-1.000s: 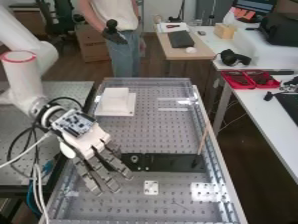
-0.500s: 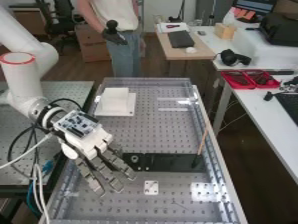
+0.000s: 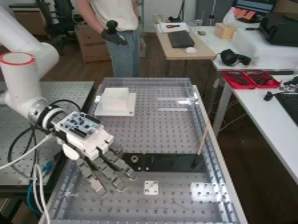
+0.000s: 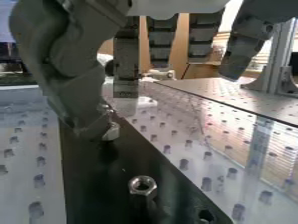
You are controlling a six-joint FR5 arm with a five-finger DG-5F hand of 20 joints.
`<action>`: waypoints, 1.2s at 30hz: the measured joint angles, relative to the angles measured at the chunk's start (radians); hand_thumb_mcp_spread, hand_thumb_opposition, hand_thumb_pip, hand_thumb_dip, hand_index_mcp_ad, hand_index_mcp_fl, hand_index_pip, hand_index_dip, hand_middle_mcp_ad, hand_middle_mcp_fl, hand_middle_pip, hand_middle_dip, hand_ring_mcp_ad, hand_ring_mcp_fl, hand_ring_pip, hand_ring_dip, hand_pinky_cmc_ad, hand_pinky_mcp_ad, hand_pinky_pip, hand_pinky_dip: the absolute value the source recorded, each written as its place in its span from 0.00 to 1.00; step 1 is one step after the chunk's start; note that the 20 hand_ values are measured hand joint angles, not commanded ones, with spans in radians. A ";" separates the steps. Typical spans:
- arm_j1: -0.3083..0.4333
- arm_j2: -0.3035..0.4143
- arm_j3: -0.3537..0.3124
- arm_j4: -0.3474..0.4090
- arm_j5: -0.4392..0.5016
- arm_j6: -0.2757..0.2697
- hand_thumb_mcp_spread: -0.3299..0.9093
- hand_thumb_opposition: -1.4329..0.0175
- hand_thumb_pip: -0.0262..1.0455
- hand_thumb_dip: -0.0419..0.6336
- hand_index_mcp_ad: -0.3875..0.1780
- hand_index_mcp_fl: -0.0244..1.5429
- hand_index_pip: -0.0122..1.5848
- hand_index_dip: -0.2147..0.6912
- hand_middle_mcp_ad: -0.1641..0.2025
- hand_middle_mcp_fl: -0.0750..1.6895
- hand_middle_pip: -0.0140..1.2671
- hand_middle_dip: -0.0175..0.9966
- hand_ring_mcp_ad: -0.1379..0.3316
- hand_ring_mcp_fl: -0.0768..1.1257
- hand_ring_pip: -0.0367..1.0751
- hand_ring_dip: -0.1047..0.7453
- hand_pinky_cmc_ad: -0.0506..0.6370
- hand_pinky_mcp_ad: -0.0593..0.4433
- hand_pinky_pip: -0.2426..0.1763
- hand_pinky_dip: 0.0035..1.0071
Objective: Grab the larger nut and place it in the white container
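Observation:
The hand is low over the left part of the black bar in the high view, with its fingers loosely extended. The bearing stands on the bar just right of them. In the wrist view the hand has its thumb tip right beside the larger nut, partly covering it; whether they touch I cannot tell. The smaller nut stands on the bar, apart from the thumb. At the back left of the bench is the white container.
A thin brush-like stick leans by the bar's right end. A small white square plate lies on the near side of the bar. Clear side walls edge the bench. Cables hang from the arm.
Over the last second the hand has hardly moved. The bearing and the white container have kept their places.

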 joint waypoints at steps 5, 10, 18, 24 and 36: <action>0.004 0.000 -0.010 0.025 0.002 -0.015 0.54 0.39 0.74 0.44 0.54 0.03 0.98 0.55 0.58 0.05 0.12 0.21 0.64 0.06 0.12 0.21 0.63 0.70 0.37 0.35; 0.009 0.002 -0.021 0.043 0.008 -0.016 0.54 0.39 0.73 0.44 0.54 0.03 0.98 0.57 0.58 0.05 0.12 0.21 0.64 0.06 0.12 0.21 0.63 0.70 0.37 0.35; 0.015 0.006 -0.035 0.056 0.016 -0.005 0.54 0.40 0.72 0.44 0.54 0.03 0.98 0.61 0.58 0.05 0.12 0.21 0.64 0.06 0.12 0.21 0.63 0.70 0.37 0.35; 0.025 0.006 -0.049 0.090 0.030 -0.005 0.54 0.40 0.72 0.44 0.54 0.03 0.98 0.62 0.58 0.04 0.12 0.21 0.64 0.06 0.12 0.21 0.62 0.70 0.37 0.36; 0.028 -0.007 -0.057 0.120 0.037 0.002 0.54 0.40 0.72 0.44 0.55 0.03 0.98 0.62 0.58 0.04 0.12 0.21 0.64 0.06 0.12 0.21 0.62 0.70 0.37 0.38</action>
